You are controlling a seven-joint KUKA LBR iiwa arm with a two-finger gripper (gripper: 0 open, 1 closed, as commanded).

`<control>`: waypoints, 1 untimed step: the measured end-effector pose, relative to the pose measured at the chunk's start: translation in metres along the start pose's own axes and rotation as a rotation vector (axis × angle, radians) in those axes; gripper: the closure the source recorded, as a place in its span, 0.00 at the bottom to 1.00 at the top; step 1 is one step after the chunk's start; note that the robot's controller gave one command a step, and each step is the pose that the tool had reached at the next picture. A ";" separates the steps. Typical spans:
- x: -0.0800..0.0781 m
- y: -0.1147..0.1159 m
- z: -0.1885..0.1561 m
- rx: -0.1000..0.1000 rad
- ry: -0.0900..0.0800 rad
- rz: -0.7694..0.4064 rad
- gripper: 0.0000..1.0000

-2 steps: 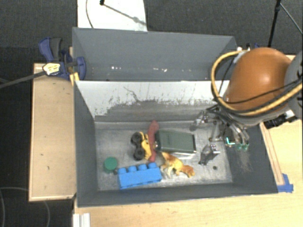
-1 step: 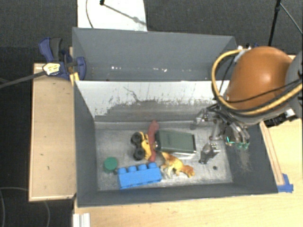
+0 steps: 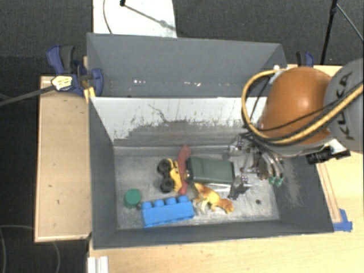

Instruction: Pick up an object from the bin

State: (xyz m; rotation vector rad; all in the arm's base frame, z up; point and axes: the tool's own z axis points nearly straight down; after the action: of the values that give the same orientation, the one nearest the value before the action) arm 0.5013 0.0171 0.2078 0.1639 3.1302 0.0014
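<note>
Locate the dark green block (image 3: 210, 168) near the middle of the bin floor, toward the back wall. It is a box-like piece with flat faces and a dull, matt surface. The gripper (image 3: 243, 178) sits low in the bin just beside the block's right end. The gripper's metal parts overlap one another, so you cannot tell whether it stands apart or together, and no object shows inside it.

Just in front of the block, and below and left of the gripper, lies an orange toy animal (image 3: 213, 201). It has yellow patches and appears to be a moulded plastic figure lying on its side.

To the left of the block lies a toy vehicle (image 3: 170, 175) with a yellow body and black, knobbly wheels. A slim red piece (image 3: 184, 153) rises between the vehicle and the block, touching both.

Nearer the front wall lies a blue building brick (image 3: 166, 212), a long rectangle with a row of round studs on top. Its right end is close to the toy animal. A small green round cap (image 3: 133, 197) lies at the brick's left end, apart from the other things.

The bin (image 3: 170, 124) is grey sheet metal with sloping walls, scuffed and scratched along the back. Above the gripper, note the smooth, domed orange cover (image 3: 293, 110) on the wrist, with yellow and black cables (image 3: 250, 95) looped around it.
</note>
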 end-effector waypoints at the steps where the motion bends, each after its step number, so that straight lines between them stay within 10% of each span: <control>1: 0.010 0.019 0.061 0.000 0.001 0.052 0.00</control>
State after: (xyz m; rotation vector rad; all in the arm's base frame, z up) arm 0.4936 0.0369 0.1468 0.2455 3.1258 0.0021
